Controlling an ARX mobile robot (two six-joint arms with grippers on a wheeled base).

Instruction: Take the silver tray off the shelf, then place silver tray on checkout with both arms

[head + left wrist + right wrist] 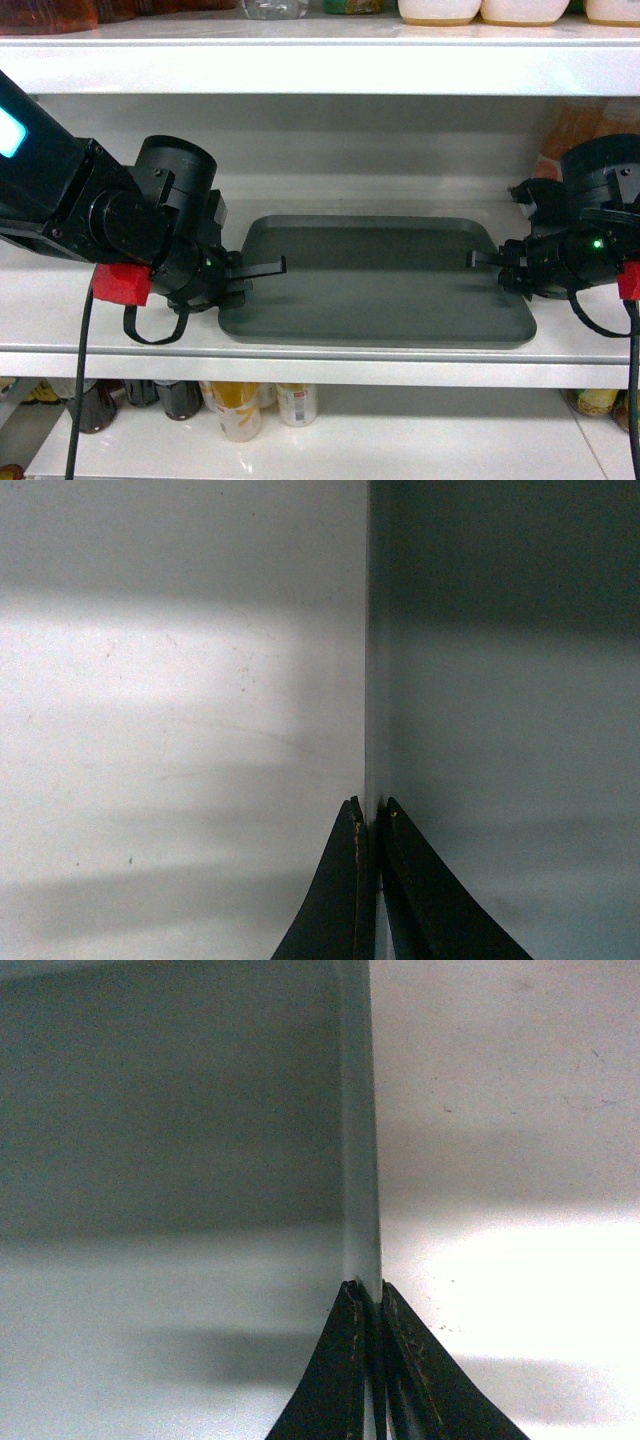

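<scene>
Containers: below both my grippers, bottles and cans [240, 408] stand on the lower shelf; more jars [438, 10] line the board above, contents too cropped to tell.
Surface: the glossy white shelf [300, 352] carries the tray, with a white back panel behind it.
Silver tray: the silver tray [375, 285] lies flat on the shelf between my two grippers, dull grey-green, rounded corners, low rim, nothing in it.
Left gripper: my left gripper [262, 270] is pinched closed on the tray's left rim; the wrist view shows the fingers [335, 900] clamping the edge.
Right gripper: my right gripper [488, 260] is likewise clamped on the tray's right rim, fingers [420, 1385] either side of it.
</scene>
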